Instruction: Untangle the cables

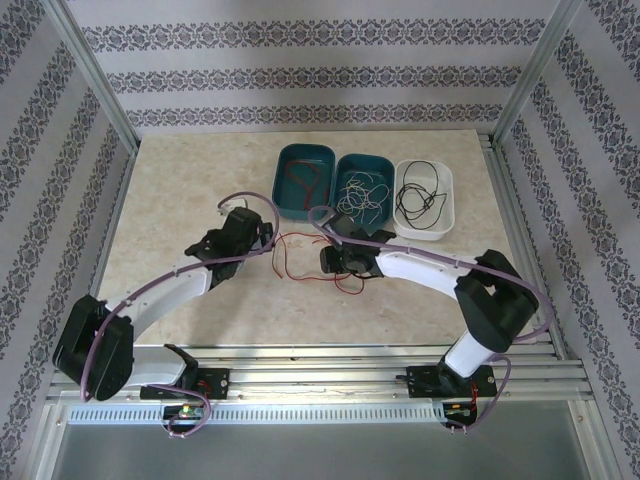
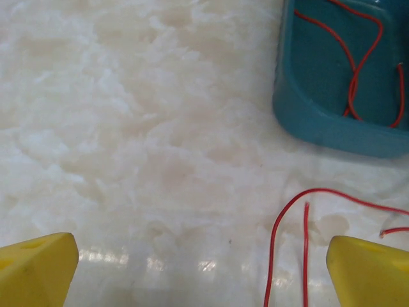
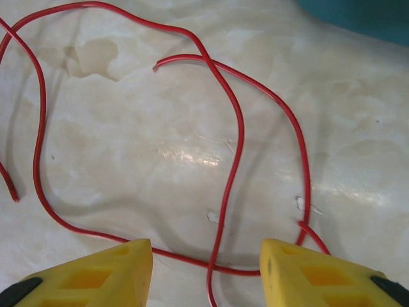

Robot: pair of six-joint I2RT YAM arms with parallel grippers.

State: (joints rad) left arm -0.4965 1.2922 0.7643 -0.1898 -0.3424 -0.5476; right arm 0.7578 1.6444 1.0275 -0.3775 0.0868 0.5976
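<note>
Glossy marble-look table point(image 1: 180, 200), patterned walls point(image 1: 300, 75); L gripper point(image 2: 201, 256) jaws wide, R gripper point(image 3: 206, 256) jaws apart over red cable point(image 3: 242, 128).

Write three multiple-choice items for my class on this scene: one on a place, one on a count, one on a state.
1. Where does the thin black wire lie? A in the white plastic tray; B in a teal tray; C in a gripper.
2. How many shallow trays stand on the marbled table? A two; B three; C four.
3. How is the left gripper? A shut on red wire; B open, empty; C shut, empty.
Key: A, black loops in white tray; B, two teal trays plus one white; B, yellow fingers wide apart.
</note>
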